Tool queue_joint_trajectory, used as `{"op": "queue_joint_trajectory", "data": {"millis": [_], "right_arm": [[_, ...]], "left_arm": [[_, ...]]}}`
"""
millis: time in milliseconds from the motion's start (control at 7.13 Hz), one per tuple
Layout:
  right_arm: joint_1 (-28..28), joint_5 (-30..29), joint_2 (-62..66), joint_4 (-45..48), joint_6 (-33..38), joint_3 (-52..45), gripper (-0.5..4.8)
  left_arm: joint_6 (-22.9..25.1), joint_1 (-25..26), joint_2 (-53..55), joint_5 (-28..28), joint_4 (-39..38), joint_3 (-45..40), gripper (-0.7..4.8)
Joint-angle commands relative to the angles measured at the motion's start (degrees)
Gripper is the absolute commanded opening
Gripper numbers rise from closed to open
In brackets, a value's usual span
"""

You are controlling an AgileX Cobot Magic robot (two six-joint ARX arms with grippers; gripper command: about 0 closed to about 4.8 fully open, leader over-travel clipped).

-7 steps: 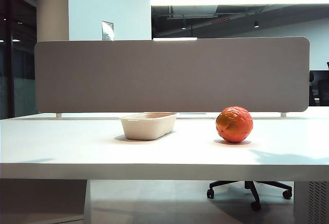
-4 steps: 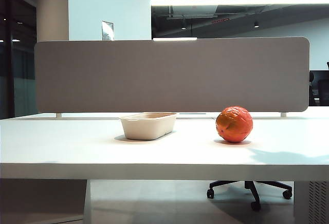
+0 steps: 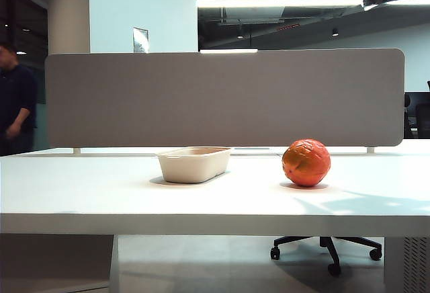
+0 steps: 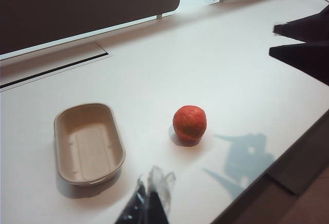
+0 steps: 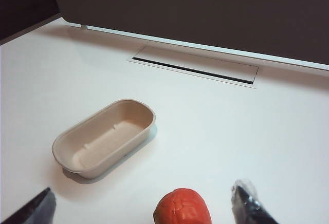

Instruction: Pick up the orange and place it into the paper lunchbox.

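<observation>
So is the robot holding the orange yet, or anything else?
No, nothing is held. The orange sits on the table, apart from the paper lunchbox. The right gripper hangs open above the orange; the left gripper looks shut and empty.

Bare table [image 3: 101,192] surrounds the orange [image 5: 182,207] and paper lunchbox [image 5: 105,136], which stand well apart; only the grey partition [image 3: 225,98] blocks the far edge.
</observation>
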Motion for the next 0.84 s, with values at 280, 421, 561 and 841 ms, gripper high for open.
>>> {"op": "queue_joint_trajectory", "data": {"millis": [280, 421, 561, 841], "right_arm": [[-0.02, -3.21, 20.06, 16.61, -4.28, 0.28, 4.79], [-0.09, -3.19, 27.12, 19.3, -4.02, 0.35, 4.79], [-0.11, -3.19, 28.17, 20.02, -4.02, 0.35, 4.79], [-0.61, -2.73, 37.4, 31.19, -3.98, 0.5, 4.79]], "left_arm": [[0.02, -0.02, 0.07, 0.98, -2.27, 0.33, -0.05], [0.0, -0.02, 0.11, -4.57, -6.49, 0.33, -0.05], [0.02, -0.02, 0.11, -6.08, -6.71, 0.33, -0.05], [-0.17, 0.04, 0.35, -12.74, -8.02, 0.33, -0.05]]}}
